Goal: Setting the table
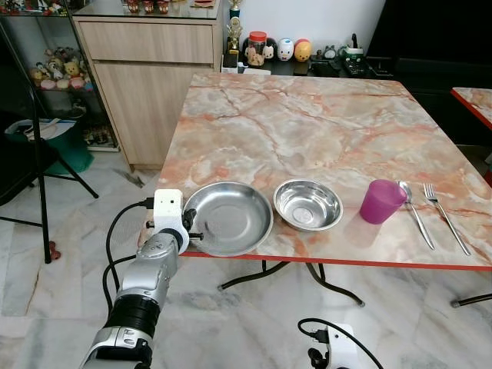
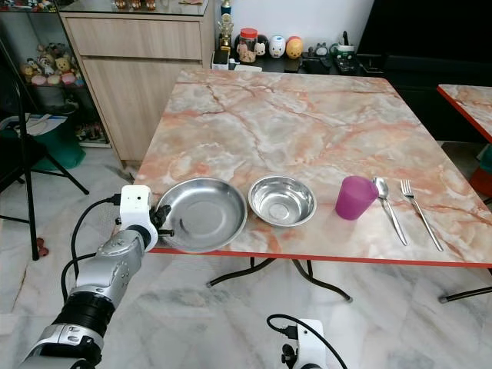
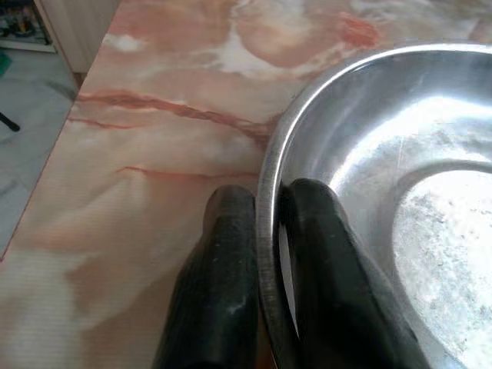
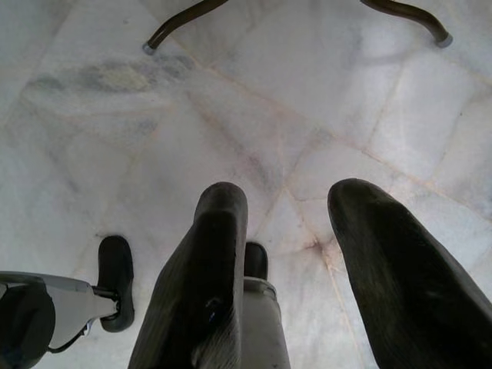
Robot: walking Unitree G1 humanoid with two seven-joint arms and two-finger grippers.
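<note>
My left gripper [image 3: 265, 231] pinches the rim of the shiny steel plate [image 1: 228, 217], round and shallow, at the near left edge of the marble worktop [image 1: 307, 131]. My right gripper [image 4: 296, 223] hangs over the floor, fingers apart.

Pale marble floor [image 1: 231, 323]; wooden cabinet [image 1: 146, 84] against white wall [image 1: 307, 19]; marble-patterned table [image 1: 307, 123].

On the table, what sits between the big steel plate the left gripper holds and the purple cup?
A smaller steel bowl sits between the steel plate and purple cup, apart from both; the eye views show it.
</note>
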